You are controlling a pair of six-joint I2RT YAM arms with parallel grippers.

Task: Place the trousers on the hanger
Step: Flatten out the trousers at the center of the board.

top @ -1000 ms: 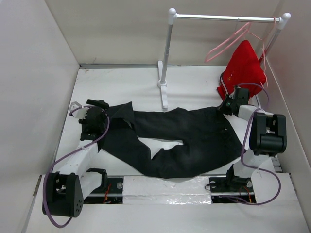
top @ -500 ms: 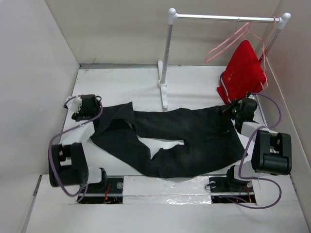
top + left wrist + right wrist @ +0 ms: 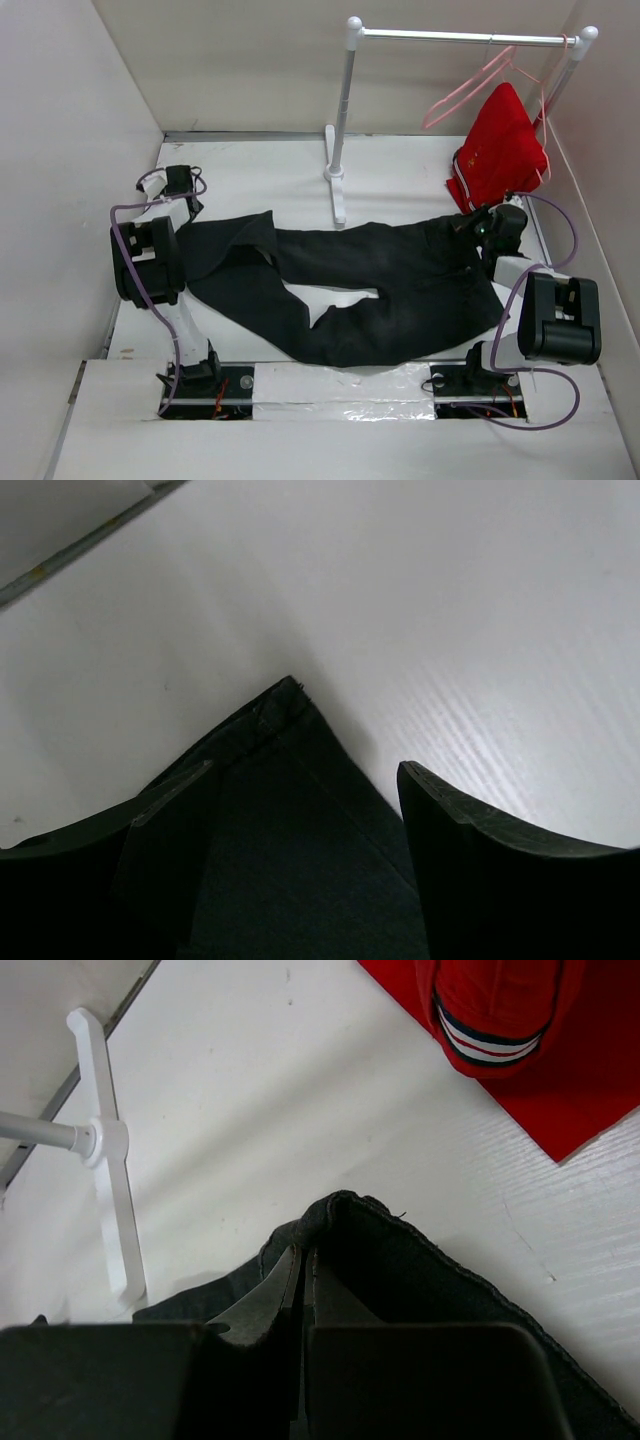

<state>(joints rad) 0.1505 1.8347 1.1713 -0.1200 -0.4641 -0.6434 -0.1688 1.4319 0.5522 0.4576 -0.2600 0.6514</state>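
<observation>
- The right gripper (image 3: 305, 1260) is clamped shut on a thin fold at the waist end of the trousers (image 3: 400, 280), near the right edge of the table (image 3: 250, 170). The bite looks shallow. If it lifts, the weight of the cloth may well pull the fold out.
- The left gripper (image 3: 305, 770) has its jaws spread wide and grasps nothing. Only the corner of a leg hem lies between its fingers, near the far left corner of the table. Closing here may catch just that tip, or miss it, and the leg would then sag.
- The trousers lie flat across the middle of the table, from the left edge to the right edge. The two legs are splayed, with bare table between them. Raised from one end only, they would probably twist and hang unevenly.
- The hanger (image 3: 468, 95) hangs on the rail of the rack (image 3: 345, 100) over the far right corner, well apart from the trousers and just beside the red garment (image 3: 500, 150). A reach for it could snag that garment. It could also set the hanger swinging or knock it off the rail.
- The rack's foot (image 3: 339, 205) stands just beyond the far edge of the trousers. Cloth dragged that way could catch on it and tip the rack.
</observation>
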